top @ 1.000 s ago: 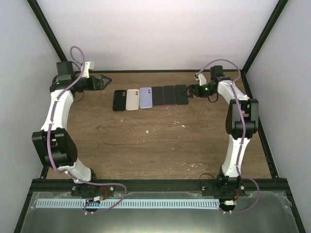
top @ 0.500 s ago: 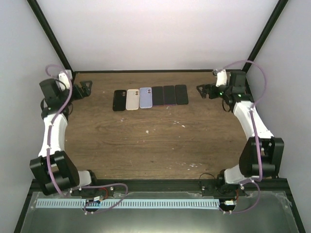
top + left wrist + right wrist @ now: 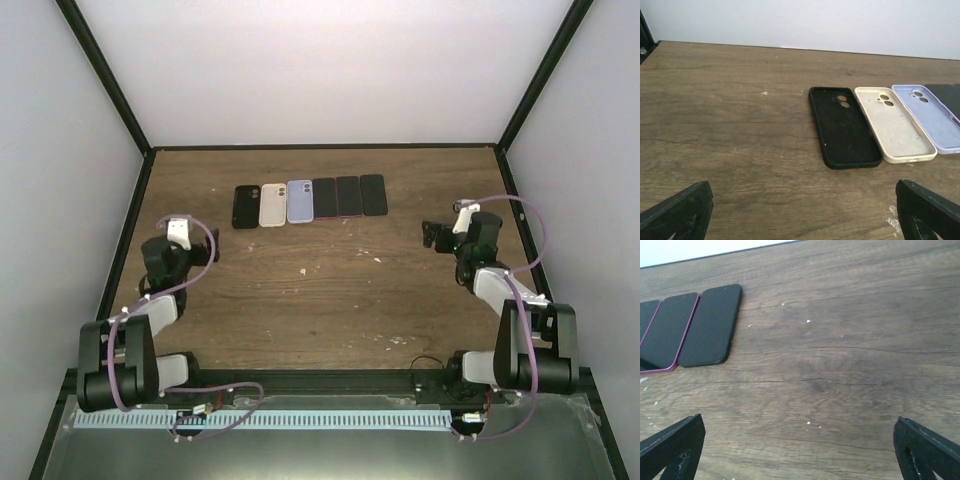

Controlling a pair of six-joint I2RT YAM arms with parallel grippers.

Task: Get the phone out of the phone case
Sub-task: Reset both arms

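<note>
Three phones (image 3: 348,196) are lying bare right of the black case (image 3: 845,127), past the cream case (image 3: 895,125) and lilac case (image 3: 935,117) — all empty, the job seeming done. The left gripper (image 3: 800,215) and right gripper (image 3: 800,450) are gaping, holding nothing — parking them short of the black case is looking safest.

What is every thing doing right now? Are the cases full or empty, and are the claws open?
Black case, empty, flat, inside up.
Cream case, empty, flat, inside up.
Lilac case, empty, flat, inside up.
Left phone, flat, dark.
Middle phone, flat, magenta rim; cased or not, cannot tell.
Right phone, flat, dark.
Left claw, open, holding nothing.
Right claw, open, holding nothing.
</note>
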